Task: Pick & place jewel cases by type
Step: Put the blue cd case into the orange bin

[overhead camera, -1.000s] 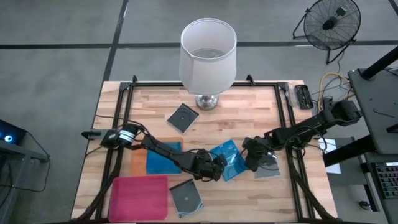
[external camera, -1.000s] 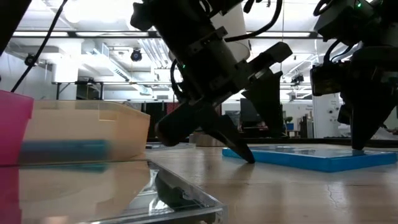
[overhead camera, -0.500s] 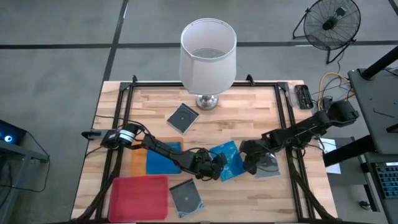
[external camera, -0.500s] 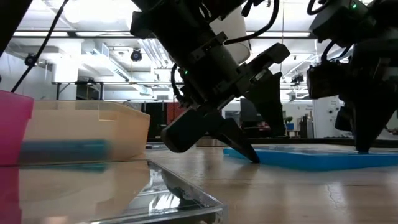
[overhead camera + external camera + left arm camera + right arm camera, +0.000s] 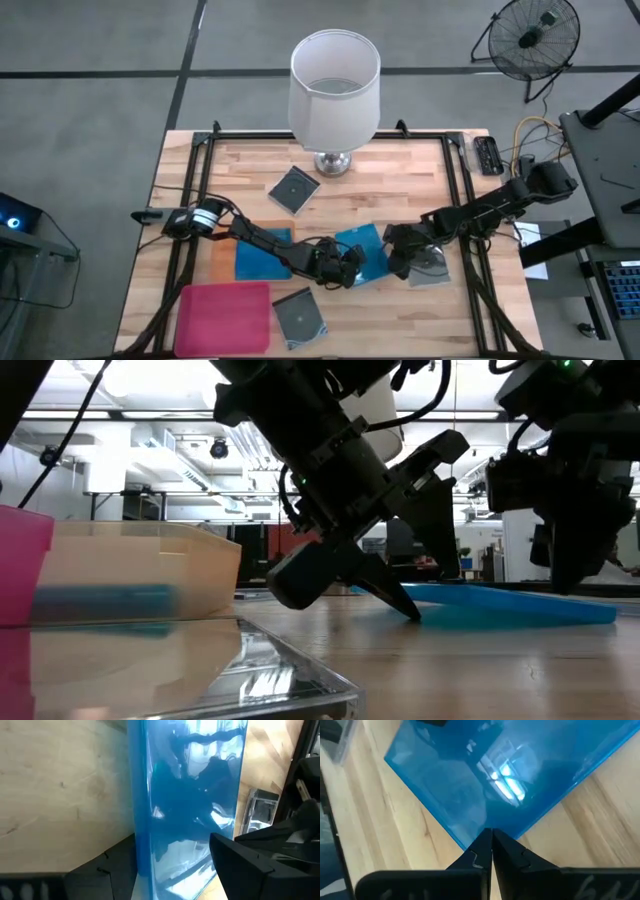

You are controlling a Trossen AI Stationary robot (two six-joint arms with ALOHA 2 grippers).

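Tabletop: tilted blue case (image 5: 500, 603)

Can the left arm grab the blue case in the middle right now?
Probably yes. The left gripper is open around the edge of the blue case, while the shut right gripper presses down on the opposite corner.

A lab or workshop: exposed ceiling ducts (image 5: 185, 455) (bright strip lights too), grey floor (image 5: 90, 100), standing fan (image 5: 528, 38).

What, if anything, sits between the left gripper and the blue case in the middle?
Nothing visible. The left gripper already has its open fingers either side of the blue jewel case's edge, while the shut right gripper presses its far corner.
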